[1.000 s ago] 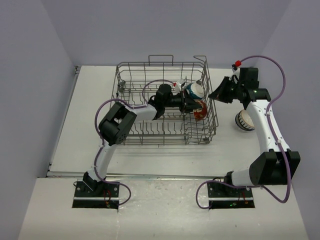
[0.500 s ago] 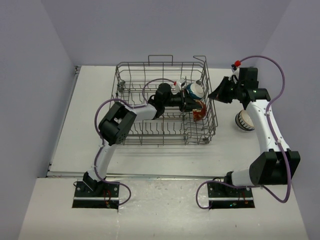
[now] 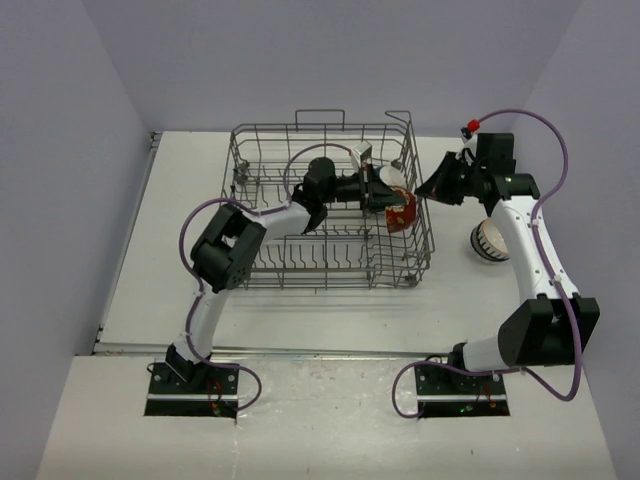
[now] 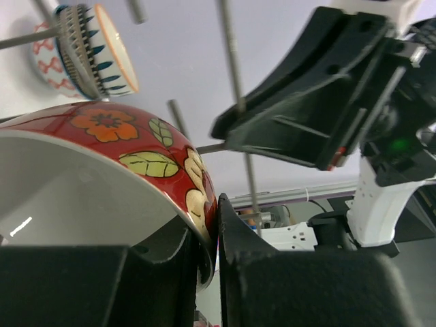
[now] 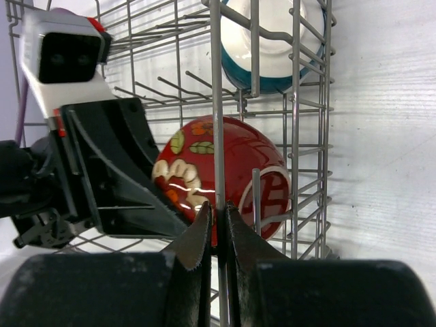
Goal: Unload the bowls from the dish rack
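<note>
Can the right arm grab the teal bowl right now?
Probably not: the right gripper is outside the dish rack, shut on a side wire, and that wall stands between it and the teal-white bowl.

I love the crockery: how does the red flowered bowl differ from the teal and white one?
The red bowl is flowered; the teal bowl is teal outside, white inside. The left gripper pinches the red bowl's rim; no gripper holds the teal bowl. Both are round and in the dish rack.

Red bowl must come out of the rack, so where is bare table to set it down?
Bare table lies left of the rack and along its near side. Right of it is crowded: striped bowl, right arm.
</note>
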You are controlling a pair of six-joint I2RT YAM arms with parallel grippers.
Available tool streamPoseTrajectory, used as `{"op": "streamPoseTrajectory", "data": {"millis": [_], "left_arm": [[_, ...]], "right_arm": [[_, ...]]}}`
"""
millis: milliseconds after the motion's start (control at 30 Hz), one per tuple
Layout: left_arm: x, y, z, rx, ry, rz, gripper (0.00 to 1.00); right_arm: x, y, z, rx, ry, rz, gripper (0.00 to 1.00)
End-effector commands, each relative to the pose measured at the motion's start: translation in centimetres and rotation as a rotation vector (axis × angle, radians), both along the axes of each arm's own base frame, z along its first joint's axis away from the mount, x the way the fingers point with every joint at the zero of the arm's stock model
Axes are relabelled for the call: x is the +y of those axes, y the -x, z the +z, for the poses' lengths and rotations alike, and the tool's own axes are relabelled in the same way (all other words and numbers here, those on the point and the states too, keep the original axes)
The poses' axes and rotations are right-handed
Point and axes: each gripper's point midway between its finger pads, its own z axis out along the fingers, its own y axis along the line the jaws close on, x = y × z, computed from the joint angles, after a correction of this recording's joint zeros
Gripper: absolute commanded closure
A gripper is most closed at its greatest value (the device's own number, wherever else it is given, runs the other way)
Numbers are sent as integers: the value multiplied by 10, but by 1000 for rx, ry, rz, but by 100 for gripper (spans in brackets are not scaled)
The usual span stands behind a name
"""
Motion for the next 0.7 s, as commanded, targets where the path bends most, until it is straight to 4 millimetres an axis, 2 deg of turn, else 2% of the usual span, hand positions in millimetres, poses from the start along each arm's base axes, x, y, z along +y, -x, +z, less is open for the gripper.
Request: {"op": "streamPoseTrajectory", "data": {"millis": [0, 167, 267, 300, 400, 667], "left_arm": [[17, 10, 110, -234, 180, -7, 100], [26, -2, 117, -264, 122, 31, 100], [40, -20, 113, -301, 18, 86, 100], [47, -25, 108, -321, -43, 103, 100], [78, -46, 115, -364, -97, 170, 100], [144, -73, 136, -459, -229, 345, 100]], "right_arm": [[11, 21, -44, 190, 14, 52, 100], [11, 18, -41, 183, 12, 54, 100], [13, 17, -42, 186, 9, 58, 100], [13, 17, -41, 183, 8, 60, 100], [14, 17, -43, 185, 1, 68, 100], [13, 9, -40, 187, 5, 54, 100]]}}
